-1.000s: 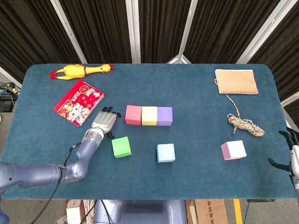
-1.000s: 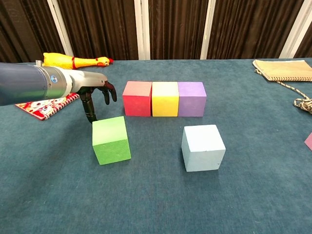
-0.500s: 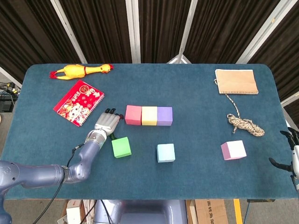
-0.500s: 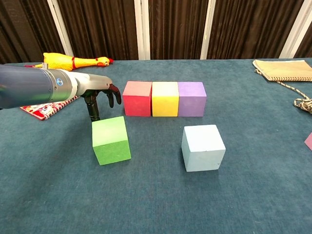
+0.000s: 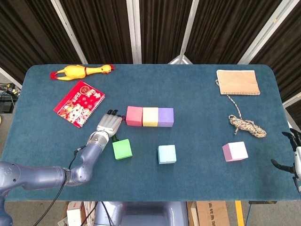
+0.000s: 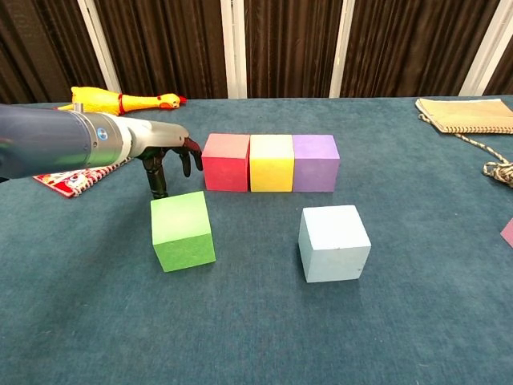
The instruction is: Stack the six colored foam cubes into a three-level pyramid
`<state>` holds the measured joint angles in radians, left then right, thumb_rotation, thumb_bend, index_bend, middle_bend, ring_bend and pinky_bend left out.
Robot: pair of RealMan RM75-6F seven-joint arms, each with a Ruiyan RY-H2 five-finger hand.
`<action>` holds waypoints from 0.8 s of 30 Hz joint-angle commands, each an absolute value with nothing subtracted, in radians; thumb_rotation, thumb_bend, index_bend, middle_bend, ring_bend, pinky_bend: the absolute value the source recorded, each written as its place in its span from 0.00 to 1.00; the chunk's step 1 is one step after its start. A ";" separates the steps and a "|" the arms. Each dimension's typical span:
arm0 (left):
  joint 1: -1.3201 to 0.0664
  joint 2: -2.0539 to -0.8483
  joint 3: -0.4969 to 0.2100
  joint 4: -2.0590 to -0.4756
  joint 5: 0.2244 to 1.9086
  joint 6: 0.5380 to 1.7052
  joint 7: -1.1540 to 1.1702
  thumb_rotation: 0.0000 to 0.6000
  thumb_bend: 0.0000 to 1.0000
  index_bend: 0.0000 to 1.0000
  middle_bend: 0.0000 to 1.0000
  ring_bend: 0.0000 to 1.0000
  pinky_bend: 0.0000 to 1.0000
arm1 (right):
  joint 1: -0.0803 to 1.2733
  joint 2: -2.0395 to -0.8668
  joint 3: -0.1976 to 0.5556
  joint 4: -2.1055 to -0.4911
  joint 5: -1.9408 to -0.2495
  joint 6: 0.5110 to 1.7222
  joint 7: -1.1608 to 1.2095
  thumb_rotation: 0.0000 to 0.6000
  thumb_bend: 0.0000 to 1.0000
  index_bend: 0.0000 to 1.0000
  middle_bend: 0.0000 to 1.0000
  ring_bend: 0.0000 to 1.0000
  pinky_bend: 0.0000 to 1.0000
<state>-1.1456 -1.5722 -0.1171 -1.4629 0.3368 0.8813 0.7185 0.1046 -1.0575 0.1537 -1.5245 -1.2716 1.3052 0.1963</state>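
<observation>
Since a second ago your left hand (image 5: 108,124) has crept toward the cube row, and its fingertips now sit just beside the red cube (image 5: 134,116), where before there was a clear gap. Everything else has stayed put. In the chest view your left hand (image 6: 164,156) hangs behind the green cube (image 6: 183,230) with its dark fingers (image 6: 159,176) pointing down toward the cloth, spread apart and holding nothing. Whether they touch the tabletop is hard to tell.

Your base row is in place: the red cube, yellow cube (image 5: 150,117) and purple cube (image 5: 165,117) stand side by side, touching, near the middle of the blue table (image 5: 197,179). The green cube lies on the cloth in front of the row's left end, turned slightly askew. The light blue cube (image 5: 166,154) sits in front of the row's right end, apart from the green one. The pink cube (image 5: 234,151) rests well off to the right, on its own.

Your right hand (image 5: 292,155) shows only at the right edge of the head view, reaching in over the table's edge, fingers apart with nothing in them.

Further back you have a rubber chicken (image 5: 81,70) along the far left edge, a red notebook (image 5: 79,103) just in front of it, a tan spiral notebook (image 5: 238,82) at the far right, and a coiled rope (image 5: 246,125) trailing from it toward the pink cube
</observation>
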 commanded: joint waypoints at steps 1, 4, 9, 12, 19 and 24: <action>-1.146 -1.571 -0.117 -1.464 0.337 0.882 0.719 1.00 0.14 0.21 0.24 0.00 0.00 | 0.104 -1.057 0.154 -1.523 -1.271 1.305 0.197 1.00 0.18 0.18 0.10 0.08 0.02; -1.147 -1.571 -0.117 -1.466 0.336 0.883 0.720 1.00 0.14 0.20 0.24 0.00 0.00 | 0.104 -1.057 0.154 -1.524 -1.271 1.305 0.198 1.00 0.18 0.18 0.10 0.08 0.02; -1.149 -1.570 -0.119 -1.468 0.333 0.877 0.717 1.00 0.14 0.20 0.24 0.00 0.00 | 0.104 -1.056 0.153 -1.524 -1.273 1.304 0.198 1.00 0.18 0.18 0.10 0.08 0.02; -1.151 -1.569 -0.120 -1.468 0.330 0.874 0.716 1.00 0.14 0.19 0.24 0.00 0.00 | 0.104 -1.056 0.154 -1.524 -1.272 1.305 0.199 1.00 0.18 0.18 0.10 0.08 0.02; -1.153 -1.563 -0.120 -1.473 0.328 0.862 0.709 1.00 0.14 0.19 0.24 0.00 0.00 | 0.104 -1.056 0.154 -1.523 -1.271 1.303 0.199 1.00 0.18 0.18 0.10 0.08 0.02; -1.154 -1.558 -0.117 -1.478 0.327 0.863 0.707 1.00 0.14 0.20 0.24 0.00 0.00 | 0.104 -1.055 0.155 -1.522 -1.269 1.303 0.203 1.00 0.18 0.18 0.10 0.08 0.02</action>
<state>-1.1541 -1.5585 -0.1170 -1.4781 0.3271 0.8633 0.7074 0.1037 -1.0546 0.1548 -1.5218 -1.2692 1.3031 0.2026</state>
